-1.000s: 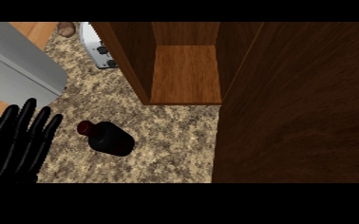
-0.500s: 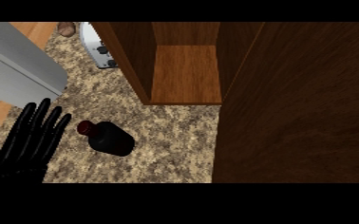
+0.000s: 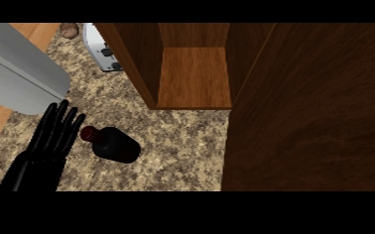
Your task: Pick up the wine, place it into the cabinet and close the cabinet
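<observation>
At far left, a grey slanted appliance surface (image 3: pixel 26 82) over the speckled stone counter (image 3: pixel 176 153), with a strip of orange wood at the top corner. Just below it, the left hand (image 3: pixel 50 146), black, coming up from the lower edge with fingers straight and spread a little, palm down over the counter, holding nothing. Fingertips near the bottle's neck, just beside it, contact not clear. Next, the wine (image 3: pixel 113 144): a dark squat bottle with a red cap, standing on the counter and seen from above, cap toward the hand, body angled away to the lower right. Above, near the top edge, a small brown round thing (image 3: pixel 69 29) and a white toaster (image 3: pixel 102 52) partly hidden by the cabinet's side. Further right, the cabinet (image 3: pixel 194 77), open, wooden, bare shelf floor facing the view, well apart from the bottle. At far right, the dark wooden cabinet door (image 3: pixel 304 109), swung open and filling that side. Right hand out of sight.
</observation>
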Robot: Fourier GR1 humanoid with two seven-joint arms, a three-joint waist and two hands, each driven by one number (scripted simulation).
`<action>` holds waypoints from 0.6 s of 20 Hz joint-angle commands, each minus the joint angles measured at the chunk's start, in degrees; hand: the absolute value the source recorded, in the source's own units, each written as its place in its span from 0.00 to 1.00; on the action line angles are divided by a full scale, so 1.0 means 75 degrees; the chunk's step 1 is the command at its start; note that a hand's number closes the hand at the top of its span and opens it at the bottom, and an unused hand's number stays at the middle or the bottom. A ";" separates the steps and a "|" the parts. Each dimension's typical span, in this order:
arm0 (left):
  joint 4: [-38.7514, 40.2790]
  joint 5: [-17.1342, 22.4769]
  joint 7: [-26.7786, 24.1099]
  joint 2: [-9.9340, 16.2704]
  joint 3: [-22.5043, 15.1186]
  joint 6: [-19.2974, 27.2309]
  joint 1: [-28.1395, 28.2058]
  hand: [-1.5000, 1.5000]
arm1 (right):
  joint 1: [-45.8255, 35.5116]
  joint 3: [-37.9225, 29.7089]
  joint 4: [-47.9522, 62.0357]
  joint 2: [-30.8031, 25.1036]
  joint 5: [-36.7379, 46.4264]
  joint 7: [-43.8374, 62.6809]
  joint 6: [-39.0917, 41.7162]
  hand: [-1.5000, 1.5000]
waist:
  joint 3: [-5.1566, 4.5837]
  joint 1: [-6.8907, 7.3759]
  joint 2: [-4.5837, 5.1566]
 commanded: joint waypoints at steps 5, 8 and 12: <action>0.1346 -0.0150 -0.0893 0.0084 0.0508 -0.0461 -0.0332 0.00 | 0.0153 -0.0033 -0.0474 0.0171 -0.0200 -0.0199 0.0180 0.00 | 0.0005 0.0008 0.0007; 0.1158 -0.0139 -0.0994 0.0072 0.0510 -0.0564 0.0070 0.00 | 0.0249 0.0170 -0.1336 0.0130 -0.0121 0.0594 -0.0007 0.00 | 0.0003 0.0007 -0.0007; 0.2785 -0.0379 -0.2069 -0.0018 0.0571 -0.1051 -0.0362 0.00 | 0.0251 -0.0154 -0.1098 0.0125 -0.0397 0.0384 0.0107 0.00 | 0.0003 -0.0026 0.0003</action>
